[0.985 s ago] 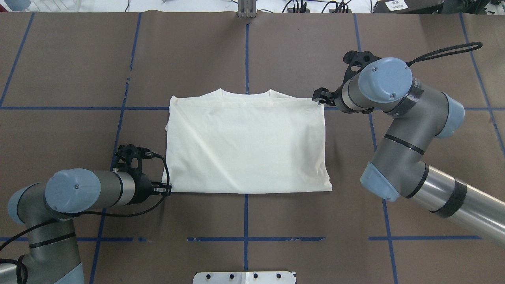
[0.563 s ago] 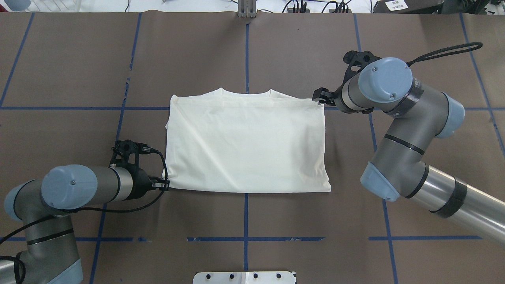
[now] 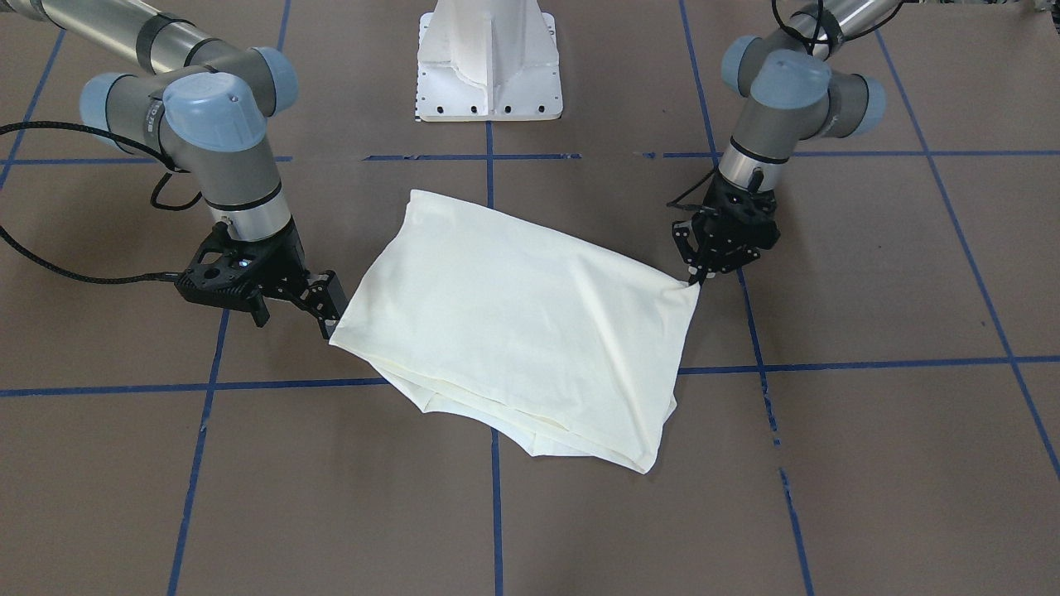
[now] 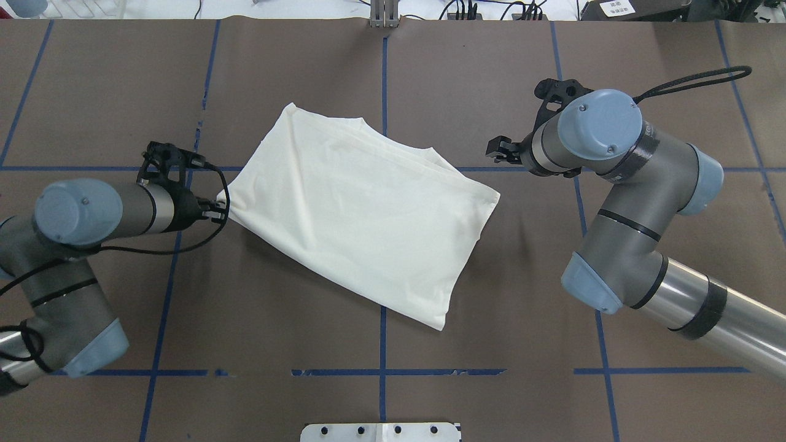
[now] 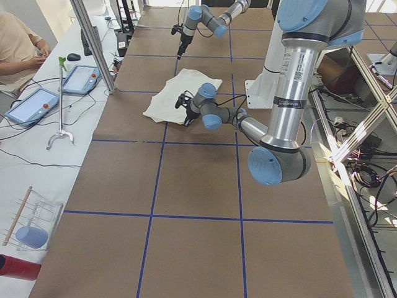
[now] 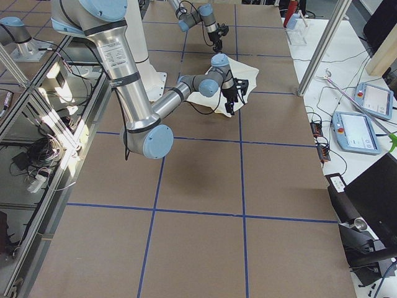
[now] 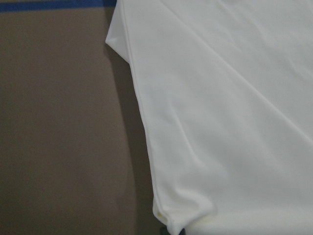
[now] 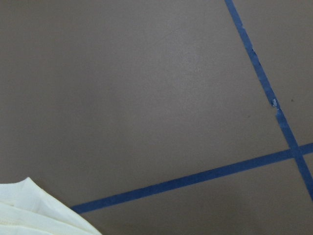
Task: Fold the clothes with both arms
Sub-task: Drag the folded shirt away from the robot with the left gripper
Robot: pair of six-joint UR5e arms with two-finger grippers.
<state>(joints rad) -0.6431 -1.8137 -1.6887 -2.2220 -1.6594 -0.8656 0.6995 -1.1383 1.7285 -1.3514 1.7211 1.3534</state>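
Observation:
The cream shirt (image 4: 362, 215) lies folded into a rectangle, plain side up and turned askew on the brown table. My left gripper (image 4: 218, 209) is shut on its near-left corner. The front-facing view shows the same pinch (image 3: 694, 277), with the shirt (image 3: 522, 323) slightly lifted there. In the left wrist view the cloth (image 7: 220, 122) bunches at the bottom edge. My right gripper (image 4: 496, 150) stands open and holds nothing, above and apart from the shirt's right corner. The right wrist view catches only a bit of shirt (image 8: 34, 210) at lower left.
Blue tape lines (image 4: 382, 372) grid the brown table. The white pedestal base (image 3: 489, 66) stands at the robot's side. A person (image 5: 18, 43) sits at a side bench with tablets (image 5: 37, 102). A metal bracket (image 4: 384, 15) sits at the far edge.
My left gripper has moved away from the robot and leftward with the shirt corner, swinging the whole shirt askew. The shirt's far-right corner slid away from the right gripper, which stayed still.

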